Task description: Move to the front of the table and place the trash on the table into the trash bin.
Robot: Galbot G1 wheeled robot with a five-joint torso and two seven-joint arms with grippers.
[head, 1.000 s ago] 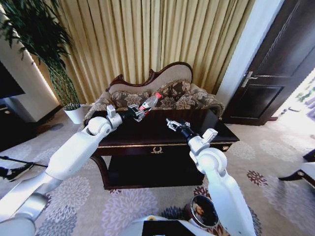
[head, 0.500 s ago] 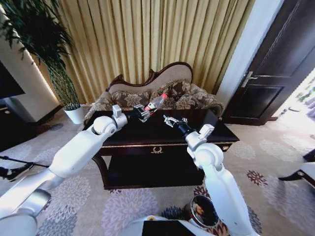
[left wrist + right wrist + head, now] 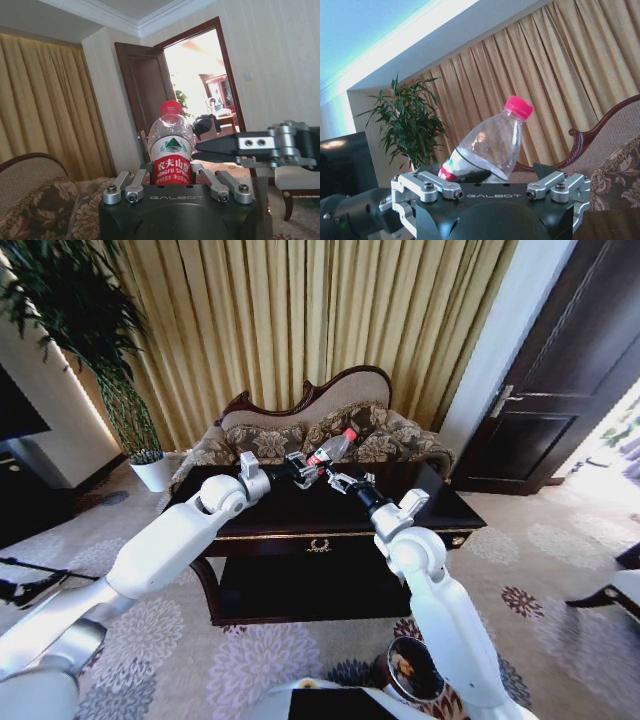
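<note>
Two grippers meet above the table (image 3: 455, 512): the left gripper (image 3: 303, 470) pinches the clear bottle (image 3: 331, 449) low on its red label, cap tilted up, held clear of the tabletop, while the right gripper (image 3: 340, 481) sits just beside it with fingers spread, seemingly lining up for a handover, though contact is hard to judge. Judged from this, the next move calls for a secure grasp before carrying the bottle to the trash bin (image 3: 413, 668) on the floor at the robot's right.

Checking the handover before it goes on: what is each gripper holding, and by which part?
The left gripper holds the bottle by its lower, labelled body. The right gripper, open beside it, holds nothing.
</note>
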